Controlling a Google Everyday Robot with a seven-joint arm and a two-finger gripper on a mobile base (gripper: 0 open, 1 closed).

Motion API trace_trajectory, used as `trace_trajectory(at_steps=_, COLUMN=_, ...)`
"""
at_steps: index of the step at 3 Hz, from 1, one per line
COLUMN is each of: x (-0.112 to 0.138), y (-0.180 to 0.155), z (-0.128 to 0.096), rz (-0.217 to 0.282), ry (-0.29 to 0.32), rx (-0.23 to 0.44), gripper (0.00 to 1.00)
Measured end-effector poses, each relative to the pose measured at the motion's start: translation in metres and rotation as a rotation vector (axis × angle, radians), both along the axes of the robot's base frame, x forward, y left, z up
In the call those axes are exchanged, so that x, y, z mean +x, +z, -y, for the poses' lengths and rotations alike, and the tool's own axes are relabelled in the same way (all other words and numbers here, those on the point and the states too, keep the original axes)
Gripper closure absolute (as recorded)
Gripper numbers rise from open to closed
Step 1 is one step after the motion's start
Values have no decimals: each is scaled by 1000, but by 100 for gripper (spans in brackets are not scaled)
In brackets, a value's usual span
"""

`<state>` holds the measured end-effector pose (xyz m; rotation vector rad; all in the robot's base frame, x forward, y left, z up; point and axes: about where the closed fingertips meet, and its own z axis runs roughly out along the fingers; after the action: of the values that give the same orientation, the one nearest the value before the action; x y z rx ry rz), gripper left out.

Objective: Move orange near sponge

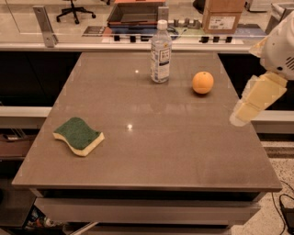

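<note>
The orange (202, 82) sits on the brown table (156, 156) at the far right, just right of a clear bottle. The sponge (78, 136), green on top with a yellow base, lies flat near the table's left front. My gripper (240, 117) hangs from the white arm at the right edge of the view. It points down and to the left, above the table's right edge. It is to the right of the orange and nearer the front, clear of it and holding nothing.
A clear water bottle (161, 51) with a white cap stands upright at the back middle, left of the orange. Behind the table runs a counter with a cardboard box (223, 16) and a dark tray (135, 13).
</note>
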<state>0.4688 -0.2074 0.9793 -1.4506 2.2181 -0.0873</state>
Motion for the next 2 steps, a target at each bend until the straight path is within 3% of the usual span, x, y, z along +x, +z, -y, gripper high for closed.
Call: trace_trajectory(at_steps=2, x=43, y=-24, z=3, rz=54, ry=-99, rx=169, gripper=0)
